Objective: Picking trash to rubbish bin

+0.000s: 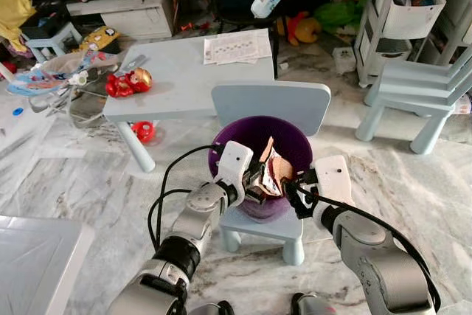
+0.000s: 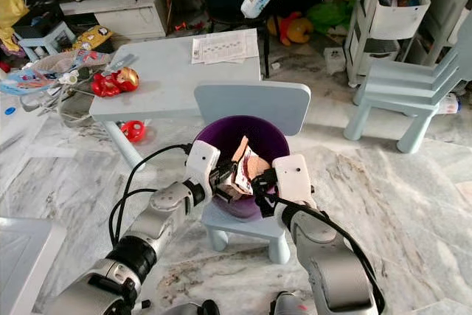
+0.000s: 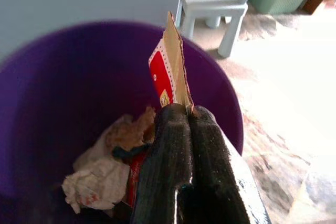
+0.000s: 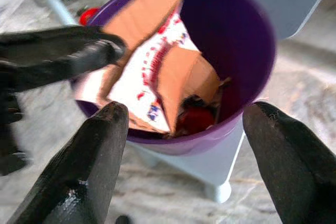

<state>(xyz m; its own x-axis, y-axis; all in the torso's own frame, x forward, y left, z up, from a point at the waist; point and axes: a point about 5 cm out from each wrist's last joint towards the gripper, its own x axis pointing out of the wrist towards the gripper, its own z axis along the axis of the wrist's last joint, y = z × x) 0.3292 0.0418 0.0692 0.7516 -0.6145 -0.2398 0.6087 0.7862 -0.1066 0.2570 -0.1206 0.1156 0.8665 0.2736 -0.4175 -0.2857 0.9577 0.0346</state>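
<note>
torn carton (image 1: 270,171) pinched in left tool (image 1: 258,182), seemingly over purple bin (image 1: 291,138)

The purple bin (image 1: 291,145) hides most of the small chair's seat (image 1: 273,225) beneath it, and its rim is partly covered by both grippers. Inside, the torn carton (image 4: 152,72) covers much of the crumpled trash (image 3: 105,177), which includes whitish paper or tissue and a red scrap. The right gripper's fingers (image 4: 94,166) run off the right wrist view's edge. Print on the papers (image 1: 237,48) on the worktop (image 1: 184,86) is too small to read
</note>
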